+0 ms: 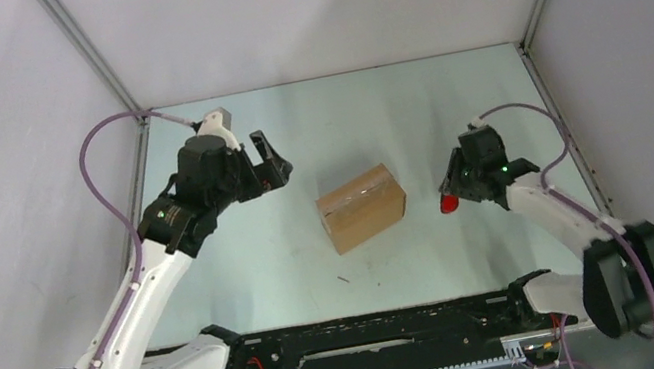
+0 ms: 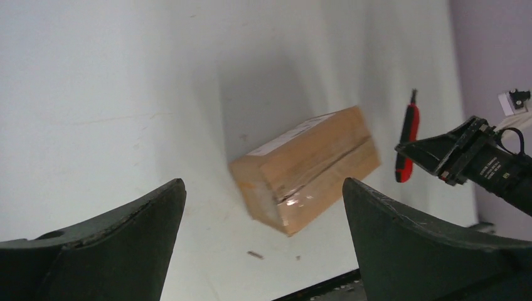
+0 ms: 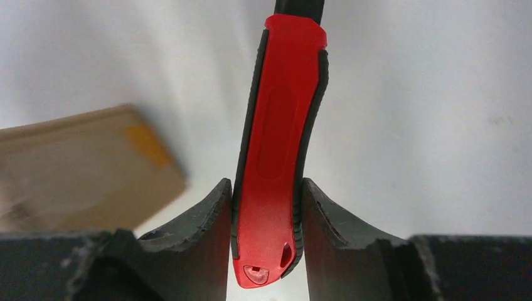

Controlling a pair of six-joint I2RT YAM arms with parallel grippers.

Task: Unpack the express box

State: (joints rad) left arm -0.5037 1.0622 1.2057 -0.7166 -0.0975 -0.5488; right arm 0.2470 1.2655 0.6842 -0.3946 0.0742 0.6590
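The express box is a small brown carton, taped shut, lying mid-table. It also shows in the left wrist view and at the left of the right wrist view. My left gripper is open and empty, raised to the left of the box; its fingers frame the box from a distance. My right gripper is shut on a red-handled knife, to the right of the box and apart from it. The knife's red end points toward the near side; it shows too in the left wrist view.
A small dark scrap lies on the table in front of the box. Metal frame posts and pale walls bound the table. The black base rail runs along the near edge.
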